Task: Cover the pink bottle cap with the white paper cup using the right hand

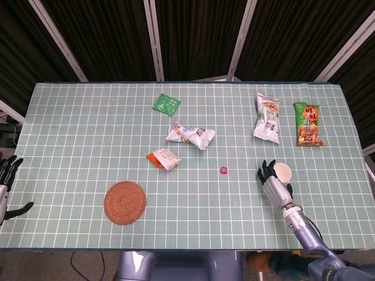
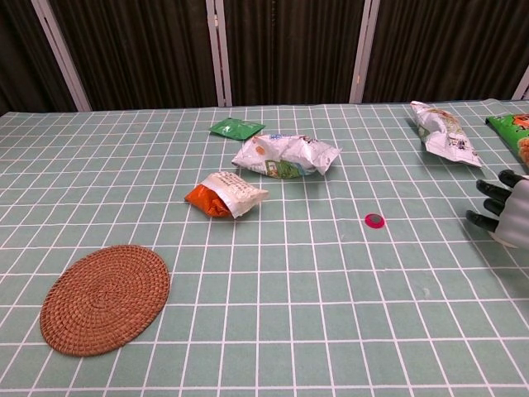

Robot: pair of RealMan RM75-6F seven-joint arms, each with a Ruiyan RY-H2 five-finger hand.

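Observation:
The pink bottle cap (image 1: 223, 170) lies flat on the green checked table, also seen as the pink cap (image 2: 374, 220) in the chest view. The white paper cup (image 1: 283, 172) stands to its right with its mouth facing up; the chest view does not show it. My right hand (image 1: 270, 180) sits just left of the cup with its dark fingers (image 1: 265, 170) spread, holding nothing; whether it touches the cup I cannot tell. Only the right hand's fingers (image 2: 498, 207) show at the chest view's right edge. My left hand (image 1: 7, 178) hangs off the table's left edge, empty.
A round woven coaster (image 1: 125, 202) lies front left. An orange-white snack pack (image 1: 163, 158), a white snack bag (image 1: 190, 134) and a green sachet (image 1: 167, 104) sit mid-table. Two more snack bags (image 1: 266, 117), (image 1: 308, 123) lie beyond the cup.

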